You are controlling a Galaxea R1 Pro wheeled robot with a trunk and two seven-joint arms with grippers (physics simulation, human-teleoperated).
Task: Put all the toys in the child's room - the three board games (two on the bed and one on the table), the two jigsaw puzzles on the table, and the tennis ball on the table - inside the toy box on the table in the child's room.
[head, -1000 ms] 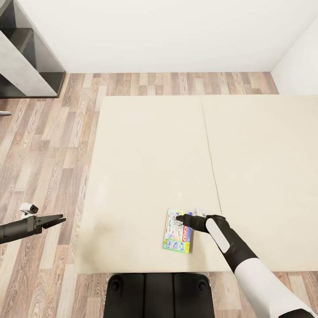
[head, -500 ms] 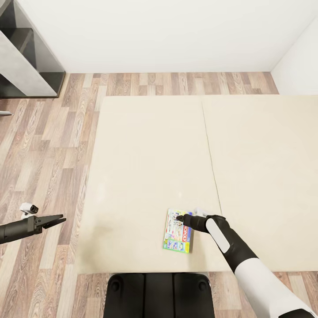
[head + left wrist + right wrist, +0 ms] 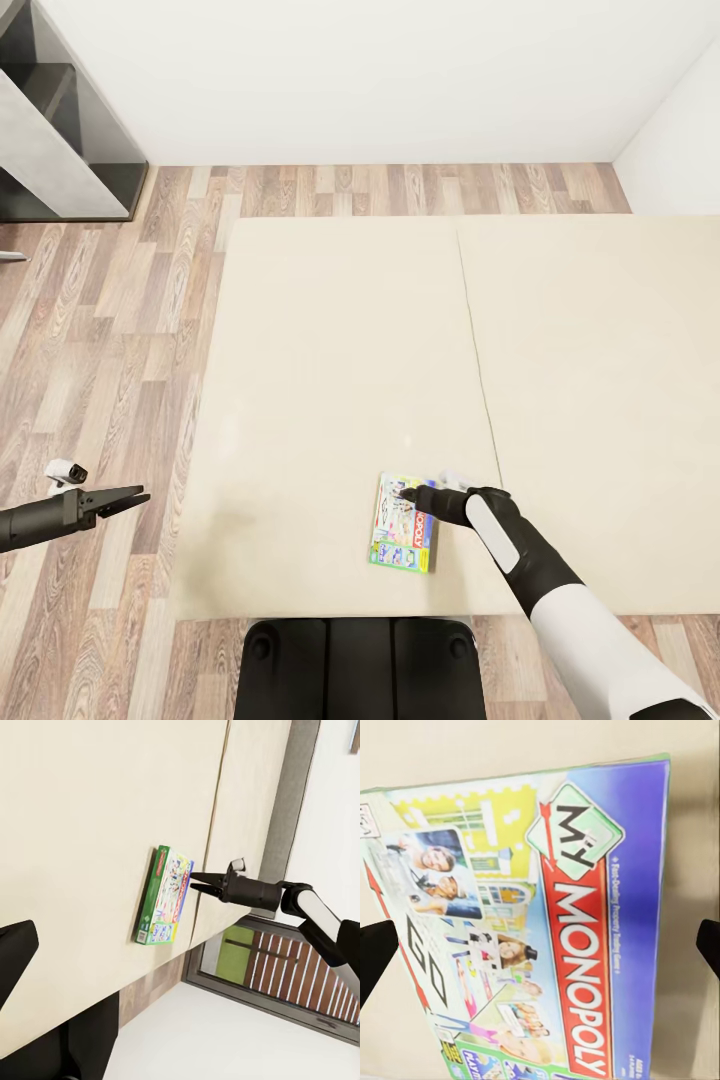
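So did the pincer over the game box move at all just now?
No. The right pincer sits at the same spot over the board game, just as near the bed's seam as before.

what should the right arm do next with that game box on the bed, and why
Probably lower the right gripper a little further and close on the board game. Its fingers are spread wide on either side of the box, which lies flat on the bed, not yet gripped.
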